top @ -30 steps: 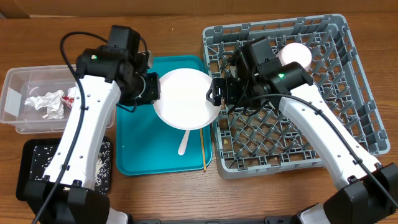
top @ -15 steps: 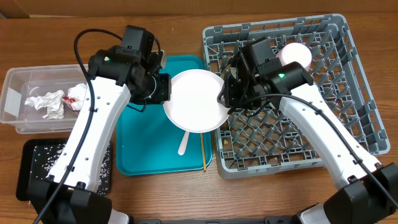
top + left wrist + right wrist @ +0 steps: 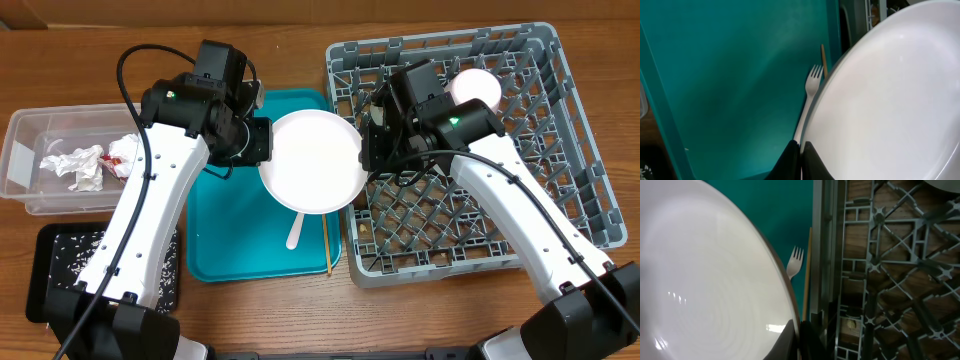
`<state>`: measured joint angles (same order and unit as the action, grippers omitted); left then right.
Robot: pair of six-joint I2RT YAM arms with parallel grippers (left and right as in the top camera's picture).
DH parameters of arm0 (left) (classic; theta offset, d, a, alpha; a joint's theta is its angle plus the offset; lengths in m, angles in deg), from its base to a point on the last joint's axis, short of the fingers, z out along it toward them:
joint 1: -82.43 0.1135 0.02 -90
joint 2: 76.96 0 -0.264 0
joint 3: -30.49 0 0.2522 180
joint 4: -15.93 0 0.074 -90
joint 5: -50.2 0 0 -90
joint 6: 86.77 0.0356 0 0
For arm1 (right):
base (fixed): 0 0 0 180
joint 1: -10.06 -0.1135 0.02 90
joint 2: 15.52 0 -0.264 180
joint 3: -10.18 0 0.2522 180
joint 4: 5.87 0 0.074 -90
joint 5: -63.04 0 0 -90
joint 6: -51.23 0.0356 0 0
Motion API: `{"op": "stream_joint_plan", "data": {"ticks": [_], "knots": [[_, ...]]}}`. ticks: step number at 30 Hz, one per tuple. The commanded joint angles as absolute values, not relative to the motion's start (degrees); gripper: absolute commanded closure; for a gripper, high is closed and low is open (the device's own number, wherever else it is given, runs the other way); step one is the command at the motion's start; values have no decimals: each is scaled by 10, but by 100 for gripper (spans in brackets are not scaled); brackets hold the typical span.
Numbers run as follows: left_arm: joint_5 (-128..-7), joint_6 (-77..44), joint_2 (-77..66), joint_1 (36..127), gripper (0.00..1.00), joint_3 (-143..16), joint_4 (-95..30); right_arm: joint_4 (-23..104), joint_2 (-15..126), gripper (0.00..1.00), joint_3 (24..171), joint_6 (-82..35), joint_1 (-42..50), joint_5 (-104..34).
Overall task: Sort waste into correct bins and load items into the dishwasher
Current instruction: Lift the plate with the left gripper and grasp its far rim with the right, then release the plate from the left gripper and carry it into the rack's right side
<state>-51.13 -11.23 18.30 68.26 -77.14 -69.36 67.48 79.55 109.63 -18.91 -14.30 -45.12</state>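
A pale round plate [image 3: 312, 160] hangs over the right side of the teal tray [image 3: 220, 230], held from both sides. My left gripper [image 3: 262, 142] is shut on its left rim, and the fingers pinch the edge in the left wrist view [image 3: 801, 150]. At the opposite rim my right gripper [image 3: 362, 150] is shut too [image 3: 799, 335], next to the wall of the grey dishwasher rack [image 3: 540, 150]. A white fork [image 3: 295, 232] and a wooden chopstick [image 3: 327, 242] lie on the tray, partly under the plate.
A white bowl [image 3: 475, 88] sits in the rack's far half. The clear tub [image 3: 30, 150] at the left holds a crumpled napkin [image 3: 80, 165] and a red wrapper [image 3: 120, 150]. A black tray [image 3: 60, 270] with scattered rice lies at the front left.
My left arm carried the plate to the right, toward the rack. The right gripper, open a second ago, has shut on the plate's right rim.
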Motion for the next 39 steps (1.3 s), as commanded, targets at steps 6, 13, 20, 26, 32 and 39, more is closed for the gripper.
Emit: {"op": "stream_joint_plan", "data": {"ticks": [6, 13, 20, 26, 32, 39], "knots": [[-526, -85, 174, 683, 18, -782, -694, 669, 778, 96, 1095, -193, -146, -383], [-466, -85, 174, 699, 13, -782, -725, 705, 729, 96, 1124, -193, -95, -228], [-467, -86, 174, 701, 12, -782, -724, 743, 637, 96, 1130, -227, -48, -131], [-467, -86, 174, 701, 12, -782, -724, 845, 601, 96, 1129, -242, -6, 166], [-467, -85, 174, 701, 11, -782, -722, 824, 613, 96, 1128, -303, 21, 213], [-467, -85, 174, 701, 7, -782, -709, 752, 638, 96, 1127, -384, 22, 255]]}}
